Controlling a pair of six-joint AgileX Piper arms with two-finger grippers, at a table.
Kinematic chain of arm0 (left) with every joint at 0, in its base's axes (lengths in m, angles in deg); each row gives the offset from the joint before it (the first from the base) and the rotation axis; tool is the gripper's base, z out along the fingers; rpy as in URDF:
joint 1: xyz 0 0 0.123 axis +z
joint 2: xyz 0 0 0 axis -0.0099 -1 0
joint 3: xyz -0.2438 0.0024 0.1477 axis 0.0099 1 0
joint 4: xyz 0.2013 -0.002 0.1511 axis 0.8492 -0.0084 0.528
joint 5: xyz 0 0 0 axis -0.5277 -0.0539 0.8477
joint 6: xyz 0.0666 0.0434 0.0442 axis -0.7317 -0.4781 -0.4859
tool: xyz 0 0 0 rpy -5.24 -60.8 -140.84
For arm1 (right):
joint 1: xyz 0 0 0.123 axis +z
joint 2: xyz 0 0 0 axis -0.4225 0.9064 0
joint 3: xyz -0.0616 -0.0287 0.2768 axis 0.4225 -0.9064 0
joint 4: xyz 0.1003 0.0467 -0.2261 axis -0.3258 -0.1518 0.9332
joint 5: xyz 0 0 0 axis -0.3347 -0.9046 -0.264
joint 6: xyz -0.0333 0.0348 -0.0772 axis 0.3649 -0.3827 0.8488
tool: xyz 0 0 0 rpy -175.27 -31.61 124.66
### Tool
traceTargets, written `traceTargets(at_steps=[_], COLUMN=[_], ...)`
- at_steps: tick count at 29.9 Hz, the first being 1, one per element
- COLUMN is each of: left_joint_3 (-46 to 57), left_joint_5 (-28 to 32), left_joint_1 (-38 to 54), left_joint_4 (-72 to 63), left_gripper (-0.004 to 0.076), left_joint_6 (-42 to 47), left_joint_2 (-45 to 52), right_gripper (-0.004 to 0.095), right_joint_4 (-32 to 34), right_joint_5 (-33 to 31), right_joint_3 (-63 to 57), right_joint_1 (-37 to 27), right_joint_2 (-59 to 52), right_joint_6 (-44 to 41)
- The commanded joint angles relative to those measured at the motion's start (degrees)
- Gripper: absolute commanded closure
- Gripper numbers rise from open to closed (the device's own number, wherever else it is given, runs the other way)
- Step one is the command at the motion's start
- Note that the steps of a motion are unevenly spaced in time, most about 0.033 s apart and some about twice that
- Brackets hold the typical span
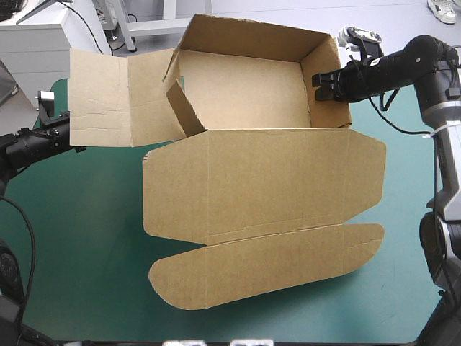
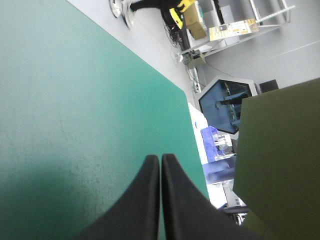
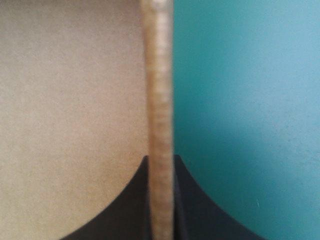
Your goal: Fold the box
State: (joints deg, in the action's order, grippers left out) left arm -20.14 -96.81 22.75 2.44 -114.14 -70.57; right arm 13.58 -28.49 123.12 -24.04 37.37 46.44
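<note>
The brown box [image 1: 252,180] lies mid-table as an open tray, its lid and rounded front flap flat toward the near edge. The back wall and right wall [image 1: 330,61] stand raised. The left wall panel [image 1: 108,97] is splayed outward, with a small tab [image 1: 184,108] leaning into the tray. My right gripper [image 1: 318,85] is shut on the right wall, whose edge [image 3: 157,75] runs up between the black fingers [image 3: 161,159]. My left gripper [image 2: 160,157] is shut on nothing, beside the splayed panel [image 2: 280,160] and above the teal-green cover. In the high view that panel hides its tips.
Bare teal-green cover [image 1: 72,238] lies left of the lid and also to its right [image 1: 410,216]. In the left wrist view the table's rounded far corner [image 2: 187,100] lies ahead of the gripper.
</note>
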Motion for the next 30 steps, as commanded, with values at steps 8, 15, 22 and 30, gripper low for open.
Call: traceTargets(at_steps=[8,15,22,30], left_joint_3=[-1.7,-1.7,-1.7,-1.7], left_joint_5=[-6.5,-6.5,-6.2,-6.2], left_joint_1=[-2.7,-2.7,-2.7,-2.7], left_joint_4=[-6.5,-1.9,3.9,6.2], left_gripper=[0.0731,0.0731,0.0732,0.0732], left_joint_6=[-2.0,-0.1,1.1,3.0], left_joint_2=[9.6,17.0,22.8,25.3], right_gripper=[0.0925,0.0925,0.0925,0.0925], right_joint_4=[3.7,5.8,6.4,7.7], right_joint_5=[3.8,9.3,11.5,11.4], right_joint_3=[1.5,1.5,1.5,1.5], right_joint_1=[6.0,9.9,10.4,10.9], right_joint_2=[-3.4,-3.4,-3.4,-3.4], right_joint_6=[-1.6,-3.2,-3.9,-3.9])
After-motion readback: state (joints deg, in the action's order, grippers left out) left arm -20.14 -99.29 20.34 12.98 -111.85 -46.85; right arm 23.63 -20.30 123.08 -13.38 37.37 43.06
